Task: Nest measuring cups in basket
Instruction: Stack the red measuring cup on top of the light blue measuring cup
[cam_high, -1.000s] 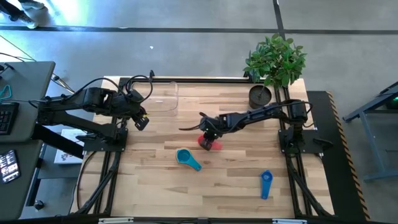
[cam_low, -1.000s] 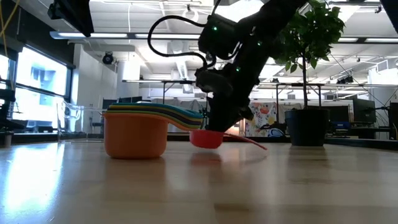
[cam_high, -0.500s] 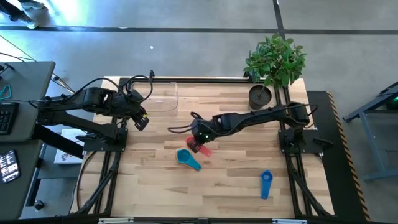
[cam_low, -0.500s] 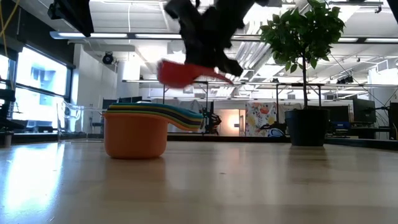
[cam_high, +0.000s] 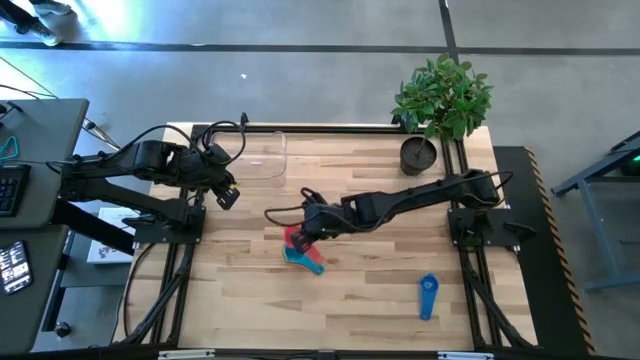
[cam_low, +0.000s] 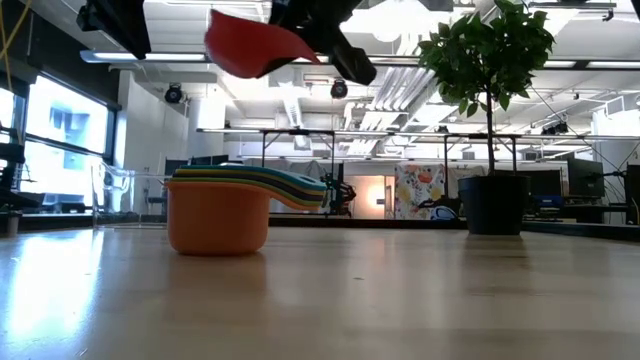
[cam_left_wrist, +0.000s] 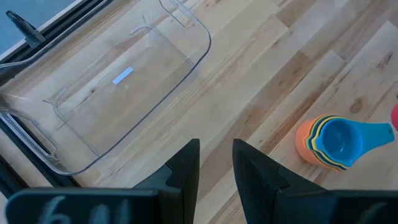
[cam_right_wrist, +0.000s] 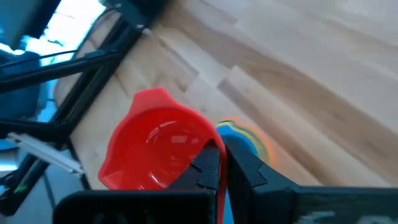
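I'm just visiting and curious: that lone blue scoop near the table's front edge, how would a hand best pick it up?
Probably by the blue scoop's flat handle, coming straight down from above. It lies flat on the table with nothing beside it, and the handle is narrower than the round bowl.

Held in the right tool (cam_right_wrist: 222, 163), the red cup (cam_right_wrist: 158, 146) looks like glossy, smooth plastic; beneath it, pale wood-grain surface (cam_right_wrist: 323, 81), matt; basket (cam_left_wrist: 118, 87) clear plastic.

The red cup (cam_right_wrist: 155, 146) hangs in the air above the nested stack (cam_low: 218, 212), bowl tilted. That stack, orange outermost and teal innermost, stands mid-table, apparently outside the empty clear basket (cam_high: 262, 155). A blue cup (cam_high: 427, 296) lies well apart from the stack.
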